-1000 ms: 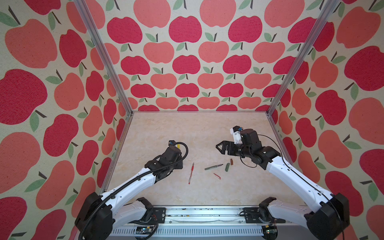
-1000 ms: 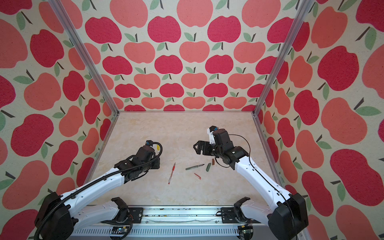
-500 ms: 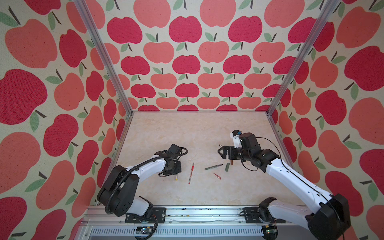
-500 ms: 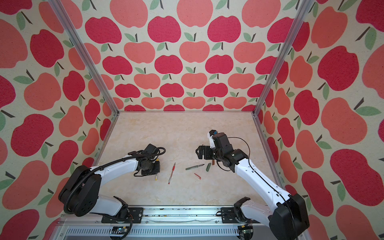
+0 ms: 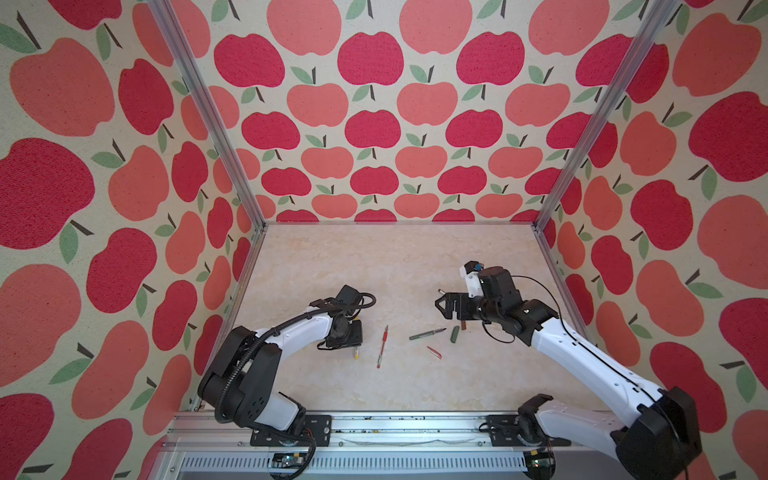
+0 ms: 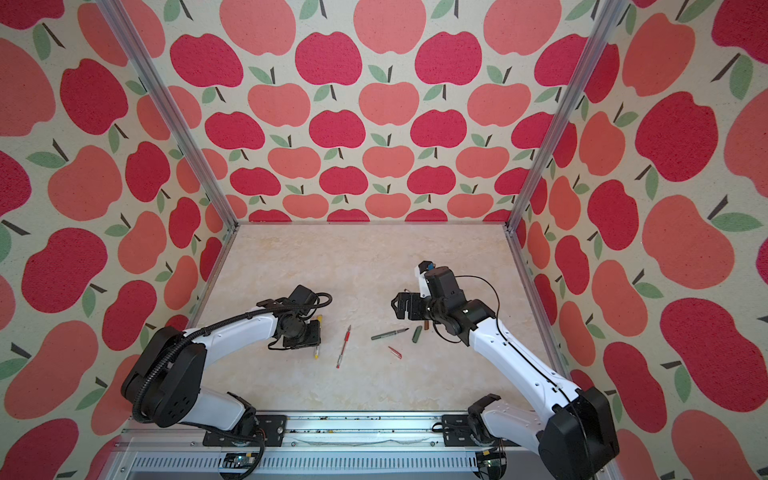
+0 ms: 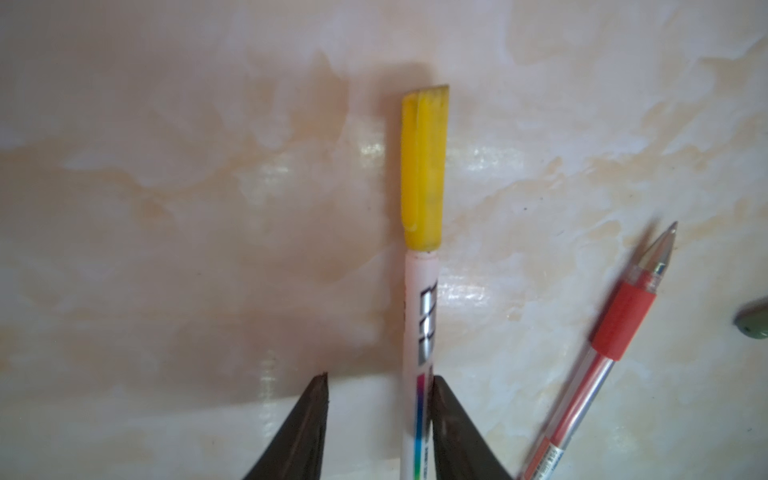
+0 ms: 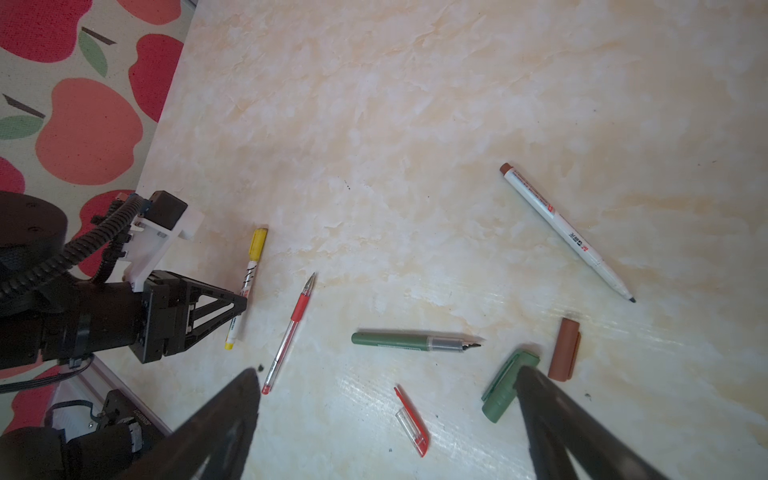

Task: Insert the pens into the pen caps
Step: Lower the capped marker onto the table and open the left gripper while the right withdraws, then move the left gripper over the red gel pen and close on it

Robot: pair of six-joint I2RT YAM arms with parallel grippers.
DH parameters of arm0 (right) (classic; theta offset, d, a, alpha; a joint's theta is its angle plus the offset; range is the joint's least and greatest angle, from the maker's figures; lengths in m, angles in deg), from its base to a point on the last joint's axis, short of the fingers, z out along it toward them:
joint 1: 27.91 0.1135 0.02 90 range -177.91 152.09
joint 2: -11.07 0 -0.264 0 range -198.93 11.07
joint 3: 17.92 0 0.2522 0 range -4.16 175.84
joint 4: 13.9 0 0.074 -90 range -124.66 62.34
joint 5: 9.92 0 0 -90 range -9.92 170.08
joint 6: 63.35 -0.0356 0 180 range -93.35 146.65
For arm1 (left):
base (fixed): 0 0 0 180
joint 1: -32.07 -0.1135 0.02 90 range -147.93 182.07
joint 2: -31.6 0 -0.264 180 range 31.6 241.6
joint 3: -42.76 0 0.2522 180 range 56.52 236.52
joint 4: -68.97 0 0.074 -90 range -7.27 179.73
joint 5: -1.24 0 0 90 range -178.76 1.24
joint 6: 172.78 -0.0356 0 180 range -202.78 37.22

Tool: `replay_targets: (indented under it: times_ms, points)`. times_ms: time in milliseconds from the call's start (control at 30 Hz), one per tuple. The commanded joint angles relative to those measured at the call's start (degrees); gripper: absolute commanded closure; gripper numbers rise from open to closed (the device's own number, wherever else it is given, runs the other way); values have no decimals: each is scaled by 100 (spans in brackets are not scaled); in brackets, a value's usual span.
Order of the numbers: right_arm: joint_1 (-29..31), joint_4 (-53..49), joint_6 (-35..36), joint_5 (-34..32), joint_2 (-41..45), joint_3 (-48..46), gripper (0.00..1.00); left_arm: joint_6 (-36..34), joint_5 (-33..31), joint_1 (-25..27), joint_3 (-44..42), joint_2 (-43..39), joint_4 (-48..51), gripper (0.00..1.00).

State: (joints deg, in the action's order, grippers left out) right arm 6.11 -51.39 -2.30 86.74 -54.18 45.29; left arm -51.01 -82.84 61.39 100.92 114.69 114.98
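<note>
Down at the table (image 7: pixel 166 208), my left gripper (image 7: pixel 379 377) sits half open, one finger (image 7: pixel 453 428) touching the yellow-capped pen (image 7: pixel 419 324); my right gripper (image 8: pixel 387 372) gapes wide.

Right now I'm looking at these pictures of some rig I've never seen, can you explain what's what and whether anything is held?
Two robot arms stand at a marble-look table inside apple-papered walls. Two pictures look down from above; two come from wrist cameras. The left tool stands open around a white pen wearing its yellow cap, lying on the table. The right tool hangs open and empty. Loose nearby: red pen, red cap, green pen, green cap, brown cap, dark-tipped white pen.
</note>
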Motion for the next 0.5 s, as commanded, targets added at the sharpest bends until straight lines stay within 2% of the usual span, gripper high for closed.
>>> replay_targets:
  times_ms: [0, 133, 267, 467]
  points:
    - [24, -174, 47, -63, 183, 39, 1, -150, -375, -5, 227, -568, 338, 51]
    - [18, -562, 198, -205, 282, 200, 1, -295, -644, 0, 387, -1237, 448, 44]
    - [8, -927, 326, -395, 353, 467, 1, -435, -840, -4, 335, -1756, 389, 42]
    - [9, -1146, 234, -408, 399, 746, 1, -402, -705, -33, 2, -1725, 84, 42]
